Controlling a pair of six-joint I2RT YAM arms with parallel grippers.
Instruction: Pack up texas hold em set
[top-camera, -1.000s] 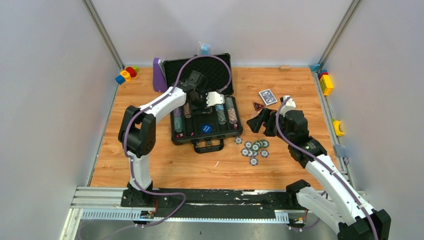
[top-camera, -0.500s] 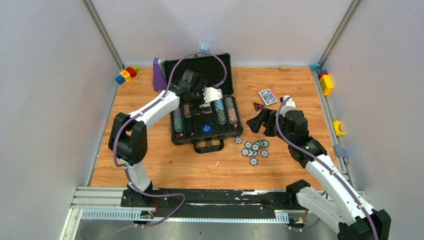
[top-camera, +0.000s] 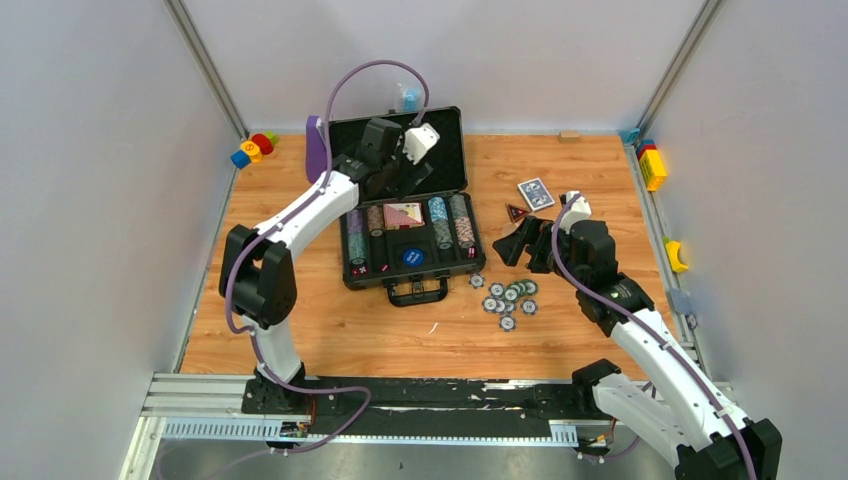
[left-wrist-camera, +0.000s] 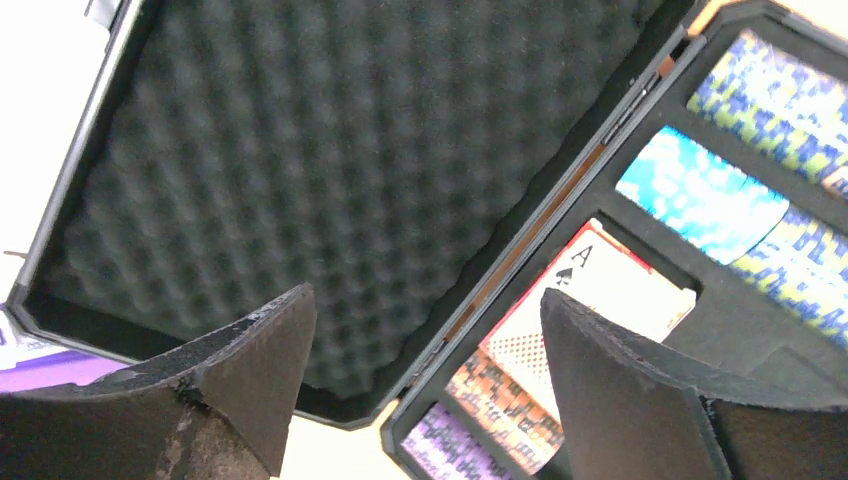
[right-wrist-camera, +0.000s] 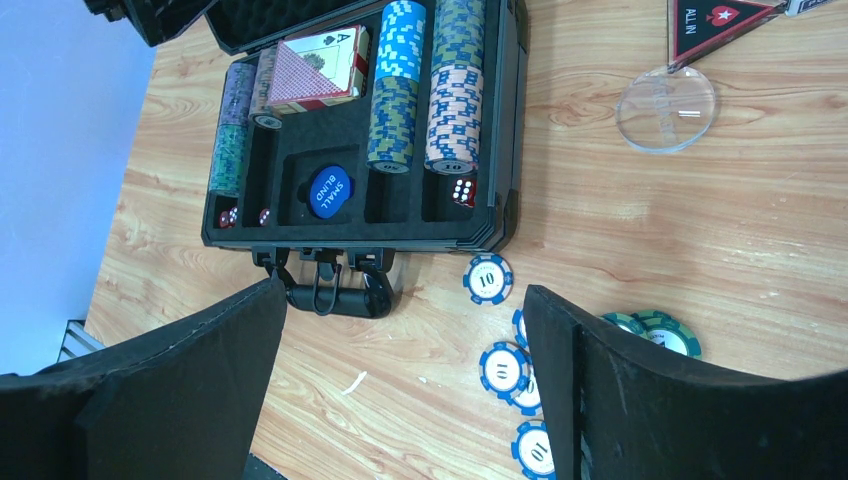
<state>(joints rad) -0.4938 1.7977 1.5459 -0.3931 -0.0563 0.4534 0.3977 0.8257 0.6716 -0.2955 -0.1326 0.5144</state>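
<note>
Mid-packing, a card deck (top-camera: 403, 214) lies in the open case (top-camera: 410, 278) on the counter (top-camera: 300, 330); the left pincer (left-wrist-camera: 422, 300) over its hinge and the right pincer (right-wrist-camera: 400, 290) beside it both gape empty, so the loose chips (top-camera: 510, 297) right of the case probably need gathering next.

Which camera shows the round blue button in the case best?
The right wrist view: the blue button is near enough to read SMALL BLIND. The top view shows just a blue dot; the left wrist view misses it.

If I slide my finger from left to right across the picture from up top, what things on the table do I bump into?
First the coloured toy blocks → purple stand → open briefcase → loose poker chips → yellow block.
</note>
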